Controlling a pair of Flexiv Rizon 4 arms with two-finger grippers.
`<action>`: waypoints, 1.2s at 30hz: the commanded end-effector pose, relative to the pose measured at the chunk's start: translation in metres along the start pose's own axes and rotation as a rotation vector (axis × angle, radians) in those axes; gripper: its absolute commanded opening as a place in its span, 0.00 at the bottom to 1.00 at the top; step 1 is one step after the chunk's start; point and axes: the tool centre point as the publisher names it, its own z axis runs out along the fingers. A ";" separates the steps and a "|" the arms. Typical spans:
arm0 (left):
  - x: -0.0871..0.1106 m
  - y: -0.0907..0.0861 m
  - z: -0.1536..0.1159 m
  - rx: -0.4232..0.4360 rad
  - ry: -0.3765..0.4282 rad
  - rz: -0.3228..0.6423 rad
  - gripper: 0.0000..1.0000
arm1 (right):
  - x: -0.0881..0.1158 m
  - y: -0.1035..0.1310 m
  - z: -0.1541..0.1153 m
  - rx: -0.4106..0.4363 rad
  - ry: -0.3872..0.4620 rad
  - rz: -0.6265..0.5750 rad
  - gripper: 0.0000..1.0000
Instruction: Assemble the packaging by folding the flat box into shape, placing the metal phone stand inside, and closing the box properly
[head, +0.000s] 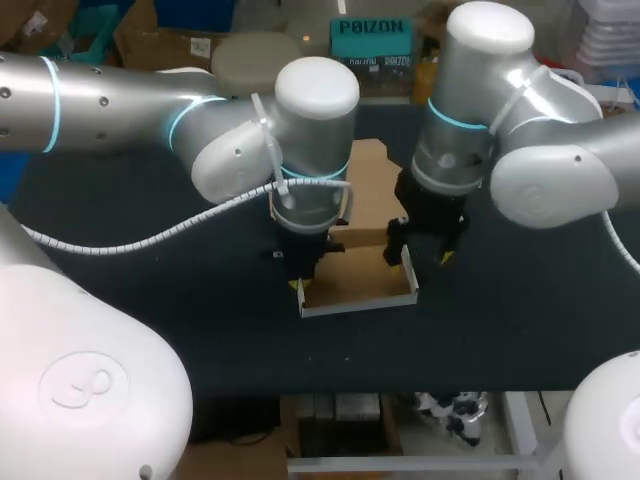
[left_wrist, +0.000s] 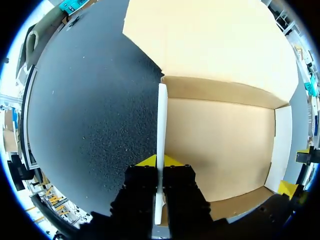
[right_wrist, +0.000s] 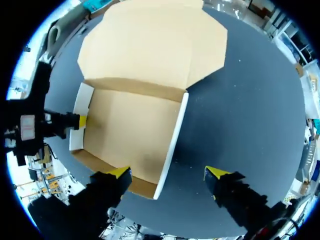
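Left wrist view shows our left gripper (left_wrist: 160, 161) closed narrow on the box's left side wall (left_wrist: 161, 120), a yellow tip on each face, holding it upright. The cardboard box (head: 360, 285) sits mid-way across the black table (head: 150, 320) between both arms, its lid flap (right_wrist: 150, 45) lying flat behind it. Our right gripper (right_wrist: 167, 174) stands wide, straddling the right side wall (right_wrist: 174, 135) without clamping it, one finger over the box floor and the other over the table. No phone stand is in view.

We judge the step in hand to be squaring up the walls. To do it well, we should hold the left pinch firm, keep the right fingers open and lift them clear of their wall, and keep the left wall vertical.
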 end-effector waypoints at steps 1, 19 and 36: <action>0.005 0.002 0.004 0.009 -0.270 0.001 0.00 | -0.007 -0.022 -0.016 -0.179 0.090 -0.107 1.00; 0.003 0.004 -0.002 0.019 -0.166 0.036 0.00 | -0.012 -0.029 -0.023 -0.184 0.085 -0.307 1.00; -0.019 0.001 -0.007 -0.014 -0.082 0.102 0.00 | -0.032 -0.052 -0.058 -0.279 0.090 -0.729 1.00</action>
